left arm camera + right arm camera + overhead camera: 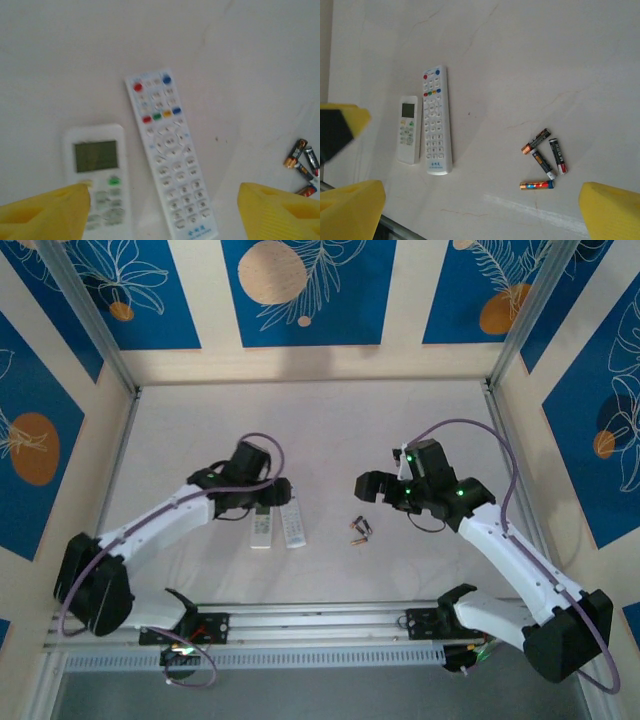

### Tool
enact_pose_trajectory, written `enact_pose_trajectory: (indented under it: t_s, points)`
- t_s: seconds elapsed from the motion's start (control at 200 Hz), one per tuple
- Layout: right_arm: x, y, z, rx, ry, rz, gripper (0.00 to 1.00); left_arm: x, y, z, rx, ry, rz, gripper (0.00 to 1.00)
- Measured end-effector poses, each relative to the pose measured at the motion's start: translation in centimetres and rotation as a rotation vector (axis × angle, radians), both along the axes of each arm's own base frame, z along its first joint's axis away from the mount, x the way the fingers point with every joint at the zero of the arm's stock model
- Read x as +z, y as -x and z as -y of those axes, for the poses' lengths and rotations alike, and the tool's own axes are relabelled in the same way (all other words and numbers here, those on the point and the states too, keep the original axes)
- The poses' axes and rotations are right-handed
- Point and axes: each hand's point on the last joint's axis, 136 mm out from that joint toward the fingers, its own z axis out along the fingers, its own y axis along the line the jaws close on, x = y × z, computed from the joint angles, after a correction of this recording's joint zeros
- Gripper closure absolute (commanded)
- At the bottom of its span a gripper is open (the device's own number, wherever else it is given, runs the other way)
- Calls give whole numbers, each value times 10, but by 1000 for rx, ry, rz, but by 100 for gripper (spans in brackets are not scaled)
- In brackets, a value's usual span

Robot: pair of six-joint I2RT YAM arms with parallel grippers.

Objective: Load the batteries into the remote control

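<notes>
Loading looks barely begun: four small dark copper-ended batteries (pixel 543 165) lie loose, right of the long white many-buttoned remote (pixel 170 150) and the shorter white screen remote (pixel 97 175), both face up. The left gripper (pixel 162 207) above the remotes and the right gripper (pixel 482 212) hang with fingers apart, empty.

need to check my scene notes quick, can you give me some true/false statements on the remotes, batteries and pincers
The long remote and the short remote lie face up, side by side. True.
Four batteries lie loose on the table. True.
The batteries touch the long remote. False: they lie well apart from both remotes.
The right pincer grips a battery. False: it is open and holds nothing.
The short remote has no screen. False: it has one above its buttons.
</notes>
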Motion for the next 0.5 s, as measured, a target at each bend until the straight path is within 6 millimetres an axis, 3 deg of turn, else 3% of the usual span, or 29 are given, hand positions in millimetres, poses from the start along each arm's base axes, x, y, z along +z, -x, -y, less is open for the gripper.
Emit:
enact_pose_trajectory:
  t_s: [0.2,0.5]
  points:
    - [-14,-3,0,-23,22,-54,1,-28,9,19,59,-40,-73,38]
    - [-13,-6,10,-67,69,-48,1,-43,-14,43,137,-131,-111,35]
